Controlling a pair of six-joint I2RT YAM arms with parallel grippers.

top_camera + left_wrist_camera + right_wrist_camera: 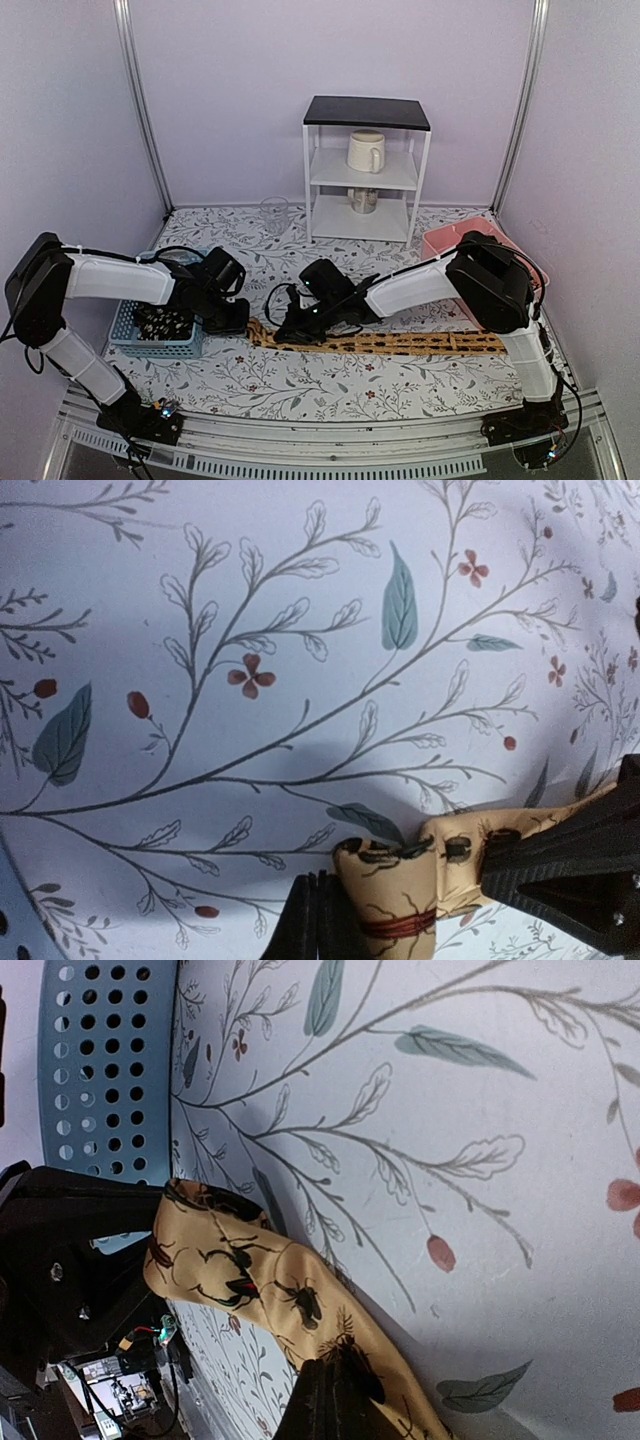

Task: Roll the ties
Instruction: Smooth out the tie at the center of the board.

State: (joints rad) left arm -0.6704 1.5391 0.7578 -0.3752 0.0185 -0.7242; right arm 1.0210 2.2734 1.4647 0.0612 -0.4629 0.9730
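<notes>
Tie [420, 343] pinched at left end
Left claw [243, 322] and right claw [288, 333] clamp it; fingertips cut off at frame bottom.

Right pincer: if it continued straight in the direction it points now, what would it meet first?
Most likely the floral tablecloth, through the tan-orange tie it pinches, because the right pincer tilts down at it. The left pincer lies just beyond, probably off that line.

Tan tie [392, 878] end pinched in left pincer [412, 905] above floral cloth [300, 610]
</notes>
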